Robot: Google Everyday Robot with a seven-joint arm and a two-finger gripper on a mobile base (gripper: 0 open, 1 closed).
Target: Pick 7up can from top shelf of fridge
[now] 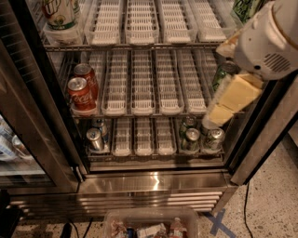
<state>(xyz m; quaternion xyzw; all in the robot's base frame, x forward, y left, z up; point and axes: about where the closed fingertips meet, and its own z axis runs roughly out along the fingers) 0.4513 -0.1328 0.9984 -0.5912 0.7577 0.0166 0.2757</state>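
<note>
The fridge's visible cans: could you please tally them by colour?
Red Coca-Cola cans: 2
7up cans: 2
Dark green cans: 2 visible
Bottom-rack cans, colour unclear: 5
Total: 11
The gripper at right hides part of the middle rack.

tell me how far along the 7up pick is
Done: the fridge stands open, racks exposed. In hand: the gripper hangs at the right, in front of the middle rack, well apart from the 7up can. Left: nearly everything. The can stands untouched at the far left of the top shelf, so reach, grasp and lift-out remain.
</note>
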